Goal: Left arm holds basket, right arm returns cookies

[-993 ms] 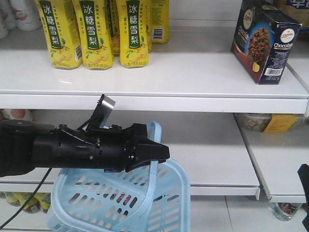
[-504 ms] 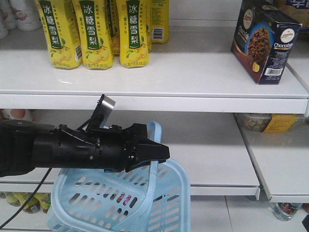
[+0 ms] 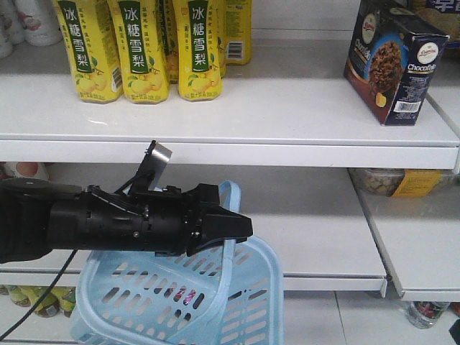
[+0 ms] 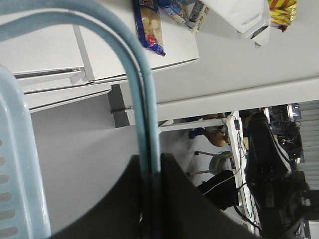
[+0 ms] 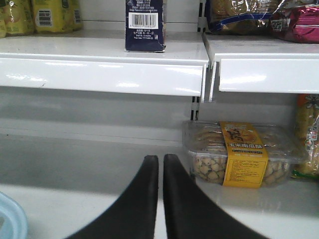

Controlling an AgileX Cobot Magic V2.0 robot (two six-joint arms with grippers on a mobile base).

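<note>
— What differs from a second ago?
— The right arm point(image 3: 456, 330). Back then its black shape rises along the lower right edge of the front view.
— And now?
— Only a dark sliver shows in the bottom right corner, much as half a second ago.

White shop shelving fills the view. The upper shelf point(image 3: 287, 115) is glossy white, its front edge catching bright reflections. Below it lies a lower white shelf point(image 3: 316, 215). Beneath that, at the lower right, is another white shelf point(image 3: 359, 316).
</note>
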